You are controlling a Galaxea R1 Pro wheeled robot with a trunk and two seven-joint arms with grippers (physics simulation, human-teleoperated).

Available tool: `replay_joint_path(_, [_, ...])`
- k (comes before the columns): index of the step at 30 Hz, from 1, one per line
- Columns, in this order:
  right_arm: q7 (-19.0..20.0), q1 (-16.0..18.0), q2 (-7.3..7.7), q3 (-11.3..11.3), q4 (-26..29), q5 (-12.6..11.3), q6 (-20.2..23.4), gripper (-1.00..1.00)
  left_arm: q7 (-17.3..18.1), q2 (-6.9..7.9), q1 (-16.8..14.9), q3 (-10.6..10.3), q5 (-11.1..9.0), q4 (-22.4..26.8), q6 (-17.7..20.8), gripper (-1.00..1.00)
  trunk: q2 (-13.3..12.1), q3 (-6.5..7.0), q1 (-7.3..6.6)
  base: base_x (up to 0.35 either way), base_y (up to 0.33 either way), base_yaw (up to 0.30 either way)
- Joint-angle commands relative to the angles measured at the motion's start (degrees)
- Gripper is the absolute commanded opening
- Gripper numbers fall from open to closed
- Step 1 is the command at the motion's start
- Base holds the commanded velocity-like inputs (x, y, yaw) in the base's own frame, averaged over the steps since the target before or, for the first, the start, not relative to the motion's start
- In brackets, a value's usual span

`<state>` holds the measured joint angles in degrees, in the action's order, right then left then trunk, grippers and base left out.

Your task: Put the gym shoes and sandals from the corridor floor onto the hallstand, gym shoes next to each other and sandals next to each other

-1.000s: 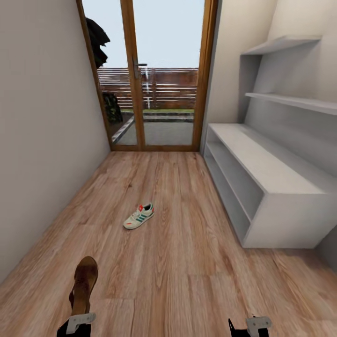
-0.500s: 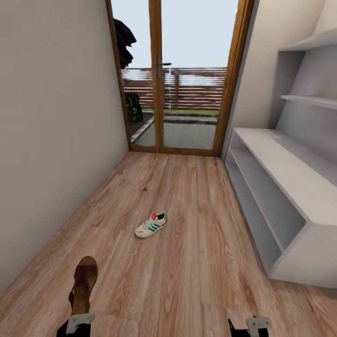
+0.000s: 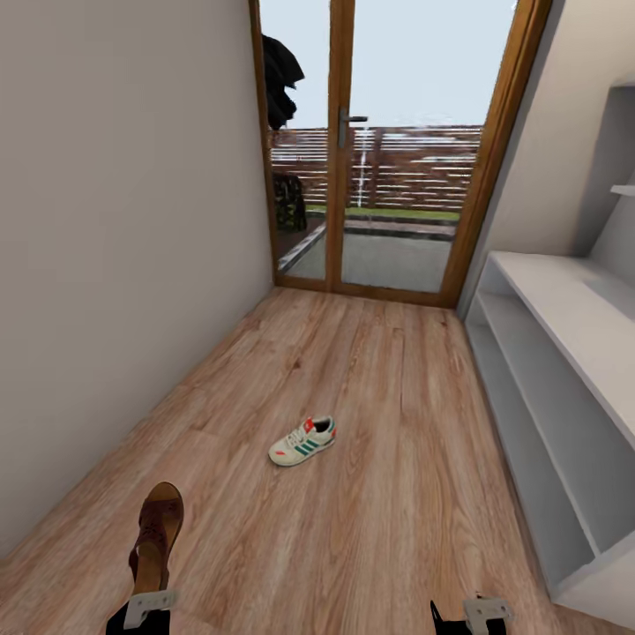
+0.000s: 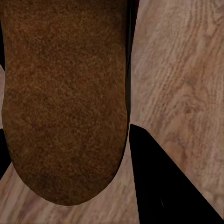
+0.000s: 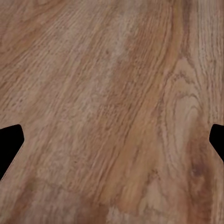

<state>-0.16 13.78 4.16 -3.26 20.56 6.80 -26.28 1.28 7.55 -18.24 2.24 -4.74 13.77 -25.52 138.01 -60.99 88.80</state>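
— Where do we stand?
— Our left gripper (image 3: 145, 608) clamps a sandal (image 3: 155, 537); one gym shoe (image 3: 303, 441) lies mid corridor floor (image 3: 388, 494), hallstand (image 3: 564, 353) alongside.
— Our right gripper (image 5: 112, 144)?
— Jaws wide, empty.

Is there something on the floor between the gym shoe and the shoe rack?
Nothing visible. Only bare corridor floor lies between the gym shoe and the hallstand; the sandal in the left gripper is off that path.

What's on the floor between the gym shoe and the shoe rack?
Nothing: in the head view only bare wood floor separates the gym shoe from the shoe rack.
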Motion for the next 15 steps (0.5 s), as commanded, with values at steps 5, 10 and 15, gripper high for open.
replay_joint_path(5, [0.0, 0.0, -0.03, -0.3, 0.0, 0.6, -0.2, 1.00, 0.1, 0.01, 0.0, 0.0, -0.3, -0.1, -0.1, -1.00, 0.0, -0.05, 0.02, 0.262, -0.167, 0.279])
replay_joint_path(10, [0.0, 0.0, -0.03, -0.3, 0.0, 0.6, -0.2, 1.00, 0.1, 0.01, 0.0, 0.0, -0.3, -0.1, -0.2, -1.00, 0.0, -0.05, 0.02, 0.253, -0.167, 0.279])
replay_joint_path(15, [0.0, 0.0, -0.03, -0.3, 0.0, 0.6, -0.2, 1.00, 0.1, 0.01, 0.0, 0.0, -0.3, -0.1, -0.2, -1.00, 0.0, -0.05, 0.02, 0.244, -0.167, 0.279])
